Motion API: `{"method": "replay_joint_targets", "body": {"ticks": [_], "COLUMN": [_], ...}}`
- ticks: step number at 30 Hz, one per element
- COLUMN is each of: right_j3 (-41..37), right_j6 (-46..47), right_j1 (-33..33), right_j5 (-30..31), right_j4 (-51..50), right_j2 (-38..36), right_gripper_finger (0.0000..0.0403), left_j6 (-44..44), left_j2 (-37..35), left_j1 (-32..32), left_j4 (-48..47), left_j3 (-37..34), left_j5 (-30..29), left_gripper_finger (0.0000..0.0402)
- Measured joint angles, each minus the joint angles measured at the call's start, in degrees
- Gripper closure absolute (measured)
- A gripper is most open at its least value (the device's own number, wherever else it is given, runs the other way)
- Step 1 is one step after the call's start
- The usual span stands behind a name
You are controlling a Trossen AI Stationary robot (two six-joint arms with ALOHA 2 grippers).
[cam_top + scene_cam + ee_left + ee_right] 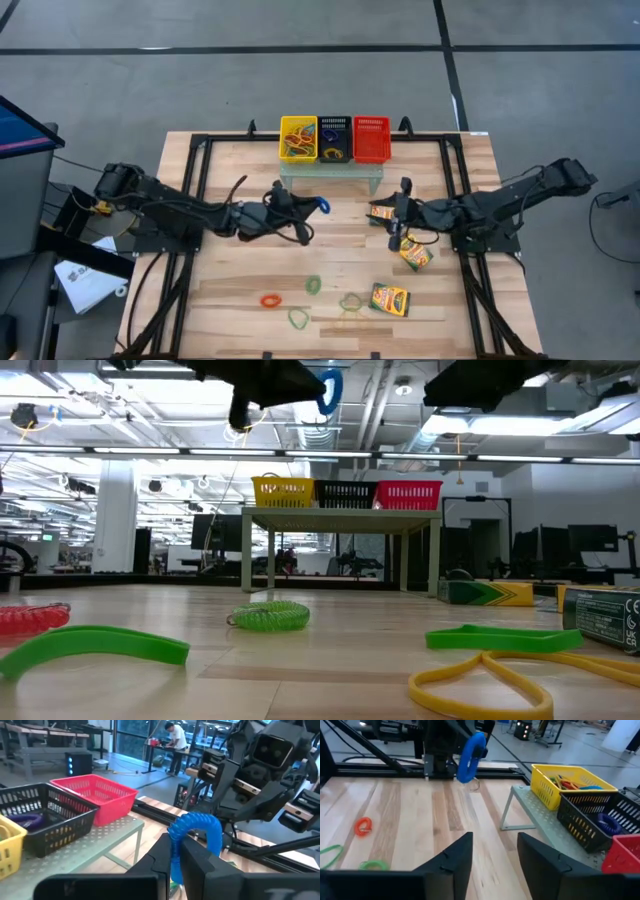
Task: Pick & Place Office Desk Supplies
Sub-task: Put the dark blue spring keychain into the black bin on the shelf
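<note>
My left gripper [308, 206] hangs above the table's middle, pointing level toward the right, shut on a blue coiled rubber band [197, 827]. My right gripper [492, 855] is open above the table's right part, facing the left one, with nothing between its fingers. A crayon box [381, 212] lies flat just under its tips. Two more crayon boxes [415, 255] [389, 299] lie flat nearer the front. Loose bands lie on the wood: a red one [271, 300], green ones [313, 284] [298, 319] and a yellow one [500, 685]. My left gripper pinches the blue band's coil [176, 837] between its two fingers, which come level from the table's left. The rest of the loop [471, 757] sticks out past the fingertips and arches upward. The band is lifted clear of the table.
A yellow basket [298, 138] with several bands, a black basket [334, 138] with a purple coil and a red basket [371, 138] stand in a row on a small grey stand [330, 178] at the far middle. A dark frame [200, 150] borders the table.
</note>
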Motion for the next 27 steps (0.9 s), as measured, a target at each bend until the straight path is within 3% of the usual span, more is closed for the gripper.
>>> {"method": "replay_joint_targets", "body": {"ticks": [5,12,18,22,27], "right_j3": [0.0,0.0,0.0,0.0,0.0], "right_j6": [0.0,0.7,2.2,2.1,2.0], "right_j1": [0.0,0.0,0.3,0.3,0.0], "right_j5": [-0.1,-0.2,-0.2,-0.2,-0.2], "right_j4": [-0.1,0.1,0.0,0.0,0.0], "right_j2": [-0.5,-0.8,-0.8,-0.8,-0.8], "right_gripper_finger": [0.0241,0.0251,0.0258,0.0261,0.0262], "left_j6": [0.5,8.5,18.0,18.2,18.1], "left_j2": [0.7,0.6,0.6,0.8,3.6], "left_j1": [1.9,10.4,20.0,26.8,32.4], "left_j4": [1.1,5.5,-0.4,-10.7,-14.3], "left_j3": [0.0,2.0,9.6,15.4,18.4], "left_j5": [2.7,19.4,20.8,21.7,23.8], "left_gripper_finger": [0.0385,0.0385,0.0385,0.0385,0.0385]}}
